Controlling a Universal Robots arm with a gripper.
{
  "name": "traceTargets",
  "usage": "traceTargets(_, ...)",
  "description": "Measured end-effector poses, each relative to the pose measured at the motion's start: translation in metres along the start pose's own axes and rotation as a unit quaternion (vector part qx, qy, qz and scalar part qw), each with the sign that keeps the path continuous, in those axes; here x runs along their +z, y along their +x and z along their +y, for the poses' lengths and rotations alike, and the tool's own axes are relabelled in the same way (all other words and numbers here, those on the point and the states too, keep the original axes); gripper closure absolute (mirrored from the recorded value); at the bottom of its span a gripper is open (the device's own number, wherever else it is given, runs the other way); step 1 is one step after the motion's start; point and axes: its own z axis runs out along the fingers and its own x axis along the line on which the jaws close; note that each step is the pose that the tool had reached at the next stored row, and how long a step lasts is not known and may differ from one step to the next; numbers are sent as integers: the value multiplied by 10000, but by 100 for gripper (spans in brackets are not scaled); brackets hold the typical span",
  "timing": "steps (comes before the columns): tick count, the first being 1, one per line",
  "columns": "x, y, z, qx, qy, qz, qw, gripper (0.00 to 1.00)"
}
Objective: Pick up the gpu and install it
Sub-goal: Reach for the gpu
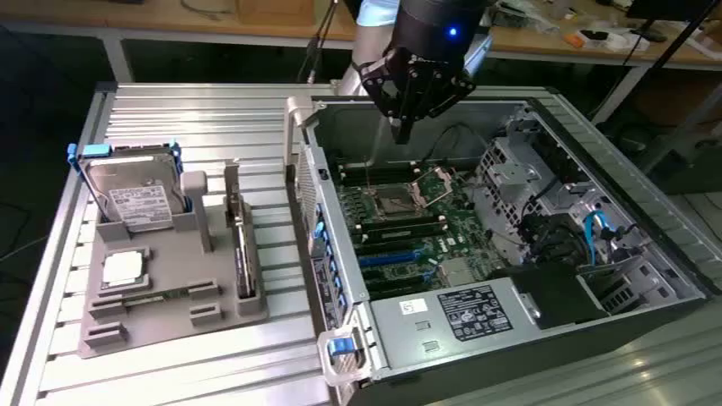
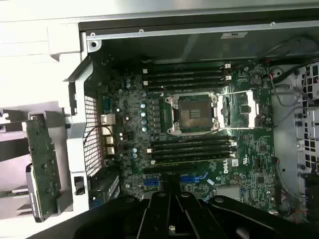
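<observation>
My claw (image 1: 400, 134), fingers together and empty, hovers over the open case (image 1: 665, 271); the gpu (image 1: 240, 254) stands in its tray (image 1: 169, 283), not yet picked up.

a table (image 1: 192, 110) of pale ribbed aluminium slats spans the frame, its grooves running roughly left to right. two things stand directly on it. in the left half sits a grey moulded holder (image 1: 169, 317), flat on the slats, with upright slots and shallow pockets. just beside it, with a narrow strip of slats between, an open computer case (image 1: 564, 351) lies on its side across the centre and right, open face upward. bare slats show at upper left and lower left.
</observation>
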Motion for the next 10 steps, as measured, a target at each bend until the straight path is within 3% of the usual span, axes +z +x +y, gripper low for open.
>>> traceTargets(2,-4,171,-13,0,0,0,10000,89)
traceTargets(10,-10,391,-30,0,0,0,10000,89)
